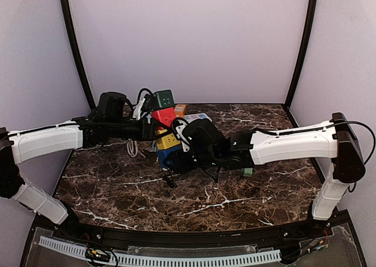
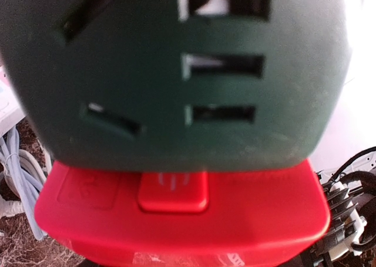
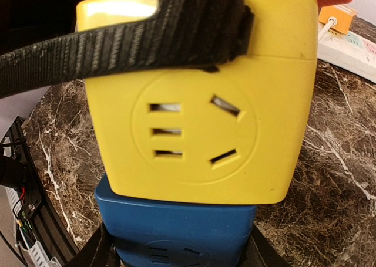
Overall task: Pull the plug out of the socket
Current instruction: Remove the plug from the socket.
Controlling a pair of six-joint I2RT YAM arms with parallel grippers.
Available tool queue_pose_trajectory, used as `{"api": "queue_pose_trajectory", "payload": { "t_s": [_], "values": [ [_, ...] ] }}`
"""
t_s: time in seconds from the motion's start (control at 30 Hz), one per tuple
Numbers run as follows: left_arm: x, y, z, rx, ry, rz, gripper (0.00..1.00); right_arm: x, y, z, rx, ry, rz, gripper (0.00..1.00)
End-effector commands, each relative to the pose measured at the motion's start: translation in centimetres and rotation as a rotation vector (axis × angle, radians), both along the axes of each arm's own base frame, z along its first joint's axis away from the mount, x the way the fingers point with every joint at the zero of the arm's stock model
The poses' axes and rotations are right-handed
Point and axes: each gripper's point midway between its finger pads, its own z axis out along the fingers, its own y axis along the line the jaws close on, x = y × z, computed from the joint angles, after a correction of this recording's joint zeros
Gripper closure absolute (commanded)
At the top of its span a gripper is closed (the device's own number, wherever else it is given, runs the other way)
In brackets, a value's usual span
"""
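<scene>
Joined in row, held up above the table: green cube [image 1: 164, 98], red cube [image 1: 163, 115], yellow cube [image 1: 167, 139], blue cube [image 1: 166, 157]. Blue cube clamped at its sides by right gripper [image 1: 175, 160]. Left gripper [image 1: 147, 128] closed around yellow cube. Left gripper's black finger lies across yellow cube.

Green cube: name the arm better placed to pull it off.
Left, likely. Its wrist view is filled by the green cube, seated on the red cube; the right gripper grips the blue cube at the far end.
</scene>
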Motion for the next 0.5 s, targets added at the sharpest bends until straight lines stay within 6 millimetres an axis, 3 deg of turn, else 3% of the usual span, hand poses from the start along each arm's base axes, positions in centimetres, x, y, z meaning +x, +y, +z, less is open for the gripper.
{"api": "queue_pose_trajectory", "payload": {
  "t_s": [0.0, 0.47],
  "values": [
    [0.29, 0.69, 6.52, -0.075, -0.209, -0.005, 0.99, 1.8, -3.26, 0.2, 0.005, 0.056, -0.135, 1.0],
    [0.44, 0.59, 6.33, -0.066, -0.203, -0.011, 0.99, 1.03, -3.2, 0.29, -0.052, -0.02, -0.056, 1.0]
  ]
}}
